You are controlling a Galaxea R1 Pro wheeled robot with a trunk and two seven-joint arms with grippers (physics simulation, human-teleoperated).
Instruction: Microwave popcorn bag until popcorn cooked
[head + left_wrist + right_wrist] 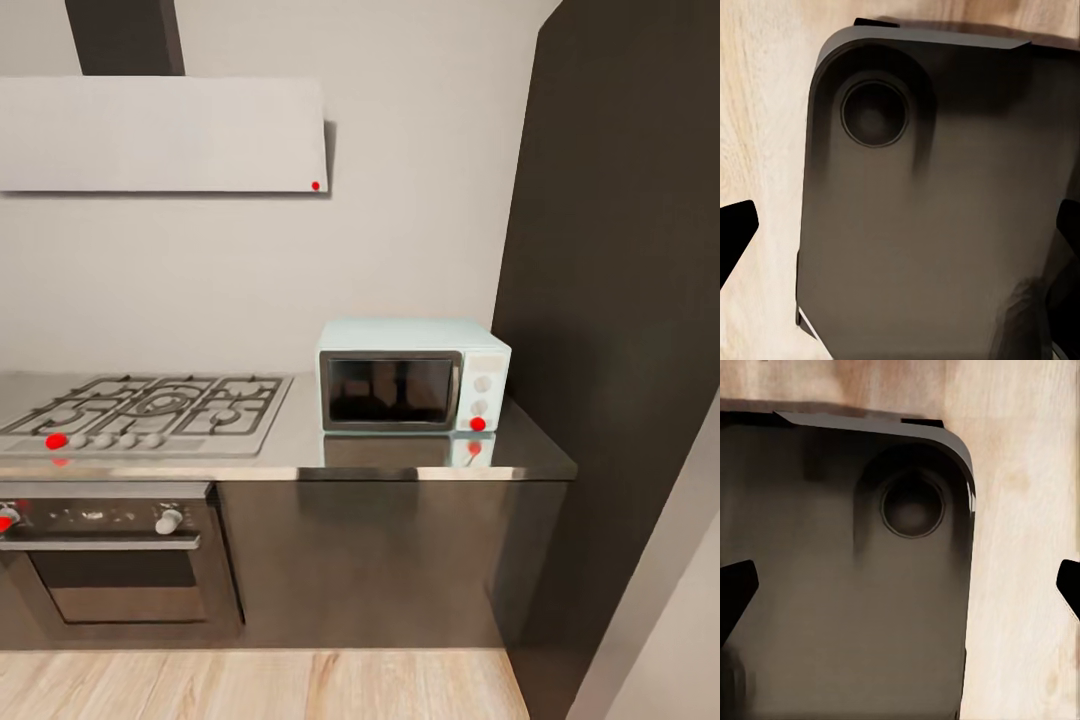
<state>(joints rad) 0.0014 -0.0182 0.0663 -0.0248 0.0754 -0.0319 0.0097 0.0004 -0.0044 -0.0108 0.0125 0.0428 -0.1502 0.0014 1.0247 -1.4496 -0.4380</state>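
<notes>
Claws (900,232) seemingly spread, pointing floorward.

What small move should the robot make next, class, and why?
Probably turn the head or base to search along the countertop for the popcorn bag: the microwave stands door shut beside the hob, and both claws hang open over the robot's base with nothing held.

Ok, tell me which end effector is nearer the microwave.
Right, probably: the microwave stands right of centre on the countertop ahead. The left end effector and right end effector both point down at the robot's dark base and the wood floor, well short of it.
</notes>
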